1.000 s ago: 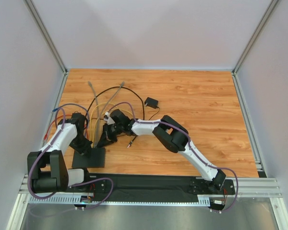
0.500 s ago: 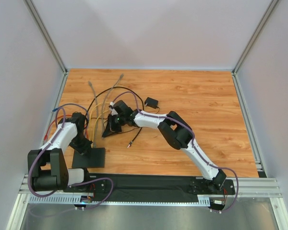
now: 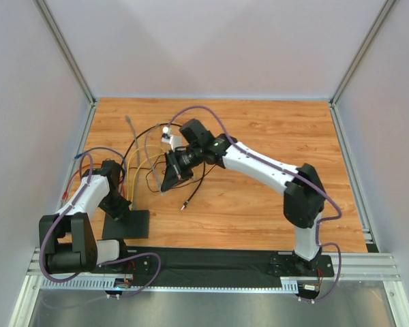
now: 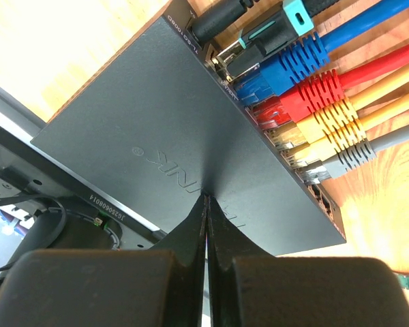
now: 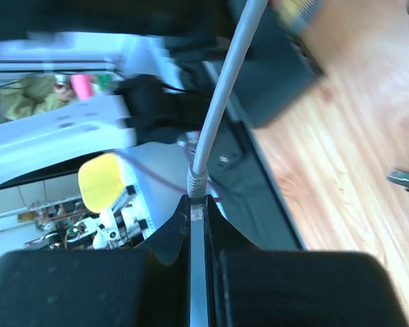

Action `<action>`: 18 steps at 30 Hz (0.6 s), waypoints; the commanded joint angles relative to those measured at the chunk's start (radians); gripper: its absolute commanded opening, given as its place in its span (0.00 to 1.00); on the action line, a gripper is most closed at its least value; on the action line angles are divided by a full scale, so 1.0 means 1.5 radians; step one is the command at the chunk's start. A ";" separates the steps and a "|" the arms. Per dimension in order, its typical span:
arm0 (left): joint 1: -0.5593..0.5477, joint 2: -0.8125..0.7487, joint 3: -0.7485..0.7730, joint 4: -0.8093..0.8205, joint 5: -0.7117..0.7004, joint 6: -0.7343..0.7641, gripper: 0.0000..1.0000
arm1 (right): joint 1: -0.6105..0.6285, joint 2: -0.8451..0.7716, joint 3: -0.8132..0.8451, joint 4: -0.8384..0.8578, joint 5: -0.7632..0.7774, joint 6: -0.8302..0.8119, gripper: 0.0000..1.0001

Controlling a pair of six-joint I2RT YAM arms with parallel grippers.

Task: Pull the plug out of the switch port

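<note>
Right gripper (image 5: 198, 204) is clamped down tight on a plug (image 5: 197, 187): the clear tip is pinched between the two fingers, and its grey cable (image 5: 226, 75) runs up and away out of the grip. Left gripper (image 4: 206, 201) is squeezed fully closed too, but nothing is held in it. Its closed tips are just pressed against the flat top of the switch port (image 4: 157, 122).

Counts, for anyone wondering: two grippers, one switch port. Along the switch's socket edge, seven connectors are seen plugged in side by side:
- one round black plug (image 4: 215, 22)
- one teal-trimmed plug (image 4: 269, 37)
- one blue plug (image 4: 286, 67)
- one red plug (image 4: 307, 95)
- two yellow plugs (image 4: 327, 126)
- one grey plug (image 4: 344, 160)

One loose connector (image 5: 405, 180) is also seen lying on the wooden table (image 3: 259, 218), off to the side of the right gripper.

From overhead, the switch port is found at the near left of the table, close to the left arm's base. It sits directly under the left gripper and is touched by it. The right gripper is well apart from it, further out towards the middle of the table. In the right wrist view the switch shows up only as a blurred dark slab beyond the grey cable
</note>
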 commanded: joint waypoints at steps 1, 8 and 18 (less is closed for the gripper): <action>0.000 0.020 -0.046 0.053 0.025 0.001 0.00 | -0.037 -0.116 0.035 0.025 -0.043 0.006 0.00; 0.000 0.028 -0.051 0.068 0.037 0.003 0.00 | -0.142 -0.259 -0.017 0.204 -0.010 0.189 0.00; -0.001 0.008 -0.048 0.065 0.058 0.012 0.00 | -0.368 -0.257 0.127 -0.262 0.278 -0.057 0.00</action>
